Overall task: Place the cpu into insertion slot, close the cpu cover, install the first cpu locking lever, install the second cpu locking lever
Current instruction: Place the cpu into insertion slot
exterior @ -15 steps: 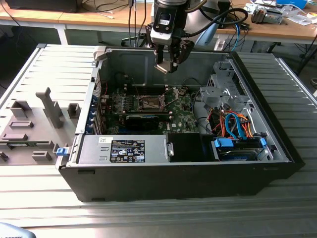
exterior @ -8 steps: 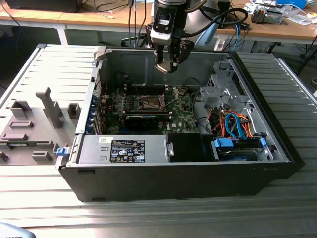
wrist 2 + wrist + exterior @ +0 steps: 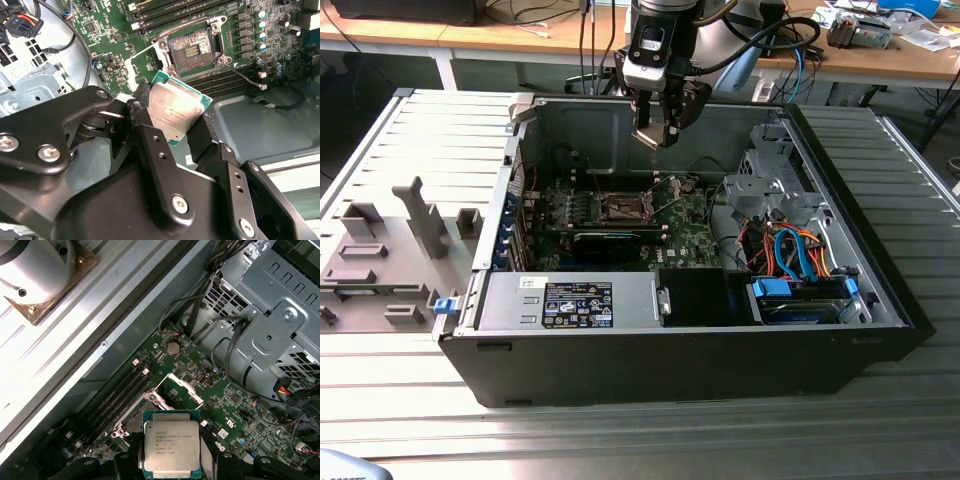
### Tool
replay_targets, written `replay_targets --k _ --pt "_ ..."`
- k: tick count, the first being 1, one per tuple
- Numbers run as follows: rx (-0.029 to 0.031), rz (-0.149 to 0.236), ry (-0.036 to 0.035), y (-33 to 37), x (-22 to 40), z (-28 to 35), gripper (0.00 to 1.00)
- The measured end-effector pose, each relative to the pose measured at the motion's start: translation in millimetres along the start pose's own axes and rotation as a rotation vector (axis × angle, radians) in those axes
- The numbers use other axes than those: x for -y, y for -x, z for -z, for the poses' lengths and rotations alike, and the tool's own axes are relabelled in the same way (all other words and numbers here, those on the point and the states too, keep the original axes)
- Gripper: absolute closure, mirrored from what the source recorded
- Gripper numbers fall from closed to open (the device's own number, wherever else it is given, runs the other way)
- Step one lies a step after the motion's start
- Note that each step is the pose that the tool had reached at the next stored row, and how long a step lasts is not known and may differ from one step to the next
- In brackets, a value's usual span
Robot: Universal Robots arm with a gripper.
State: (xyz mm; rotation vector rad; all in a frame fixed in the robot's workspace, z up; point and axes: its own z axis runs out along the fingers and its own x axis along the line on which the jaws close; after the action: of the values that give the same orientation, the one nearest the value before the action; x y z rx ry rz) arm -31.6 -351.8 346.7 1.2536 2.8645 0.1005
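Cpu (image 3: 176,112) was up in the air, held by the gripper (image 3: 655,138). Two black fingers (image 3: 150,145) pinched the little silver square by its sides, so the jaws were closed on it, with its shiny face showing in both wrist views. It was not touching the board.

The arm hung over the open computer case (image 3: 670,370), which lay on a ribbed metal table (image 3: 620,440). Down below, on the green motherboard (image 3: 690,240), sat the insertion slot (image 3: 191,49). Its dark middle was bare, with a silver rim around it. In the first wrist view the cpu (image 3: 172,447) hung just above the slot's edge. The cpu cover (image 3: 187,388) was swung up and open, standing beside the slot. A thin wire lever (image 3: 242,76) stuck out loose next to the slot.

A grey plastic holder (image 3: 390,260) lay on the table at the exterior view's left, right beside the case.
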Motion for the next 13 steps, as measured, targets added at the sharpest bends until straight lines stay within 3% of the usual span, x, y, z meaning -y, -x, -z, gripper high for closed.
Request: replay_targets --k 13 --pt "0.0006 -0.01 0.0001 0.0 0.0 -0.5 0.45"
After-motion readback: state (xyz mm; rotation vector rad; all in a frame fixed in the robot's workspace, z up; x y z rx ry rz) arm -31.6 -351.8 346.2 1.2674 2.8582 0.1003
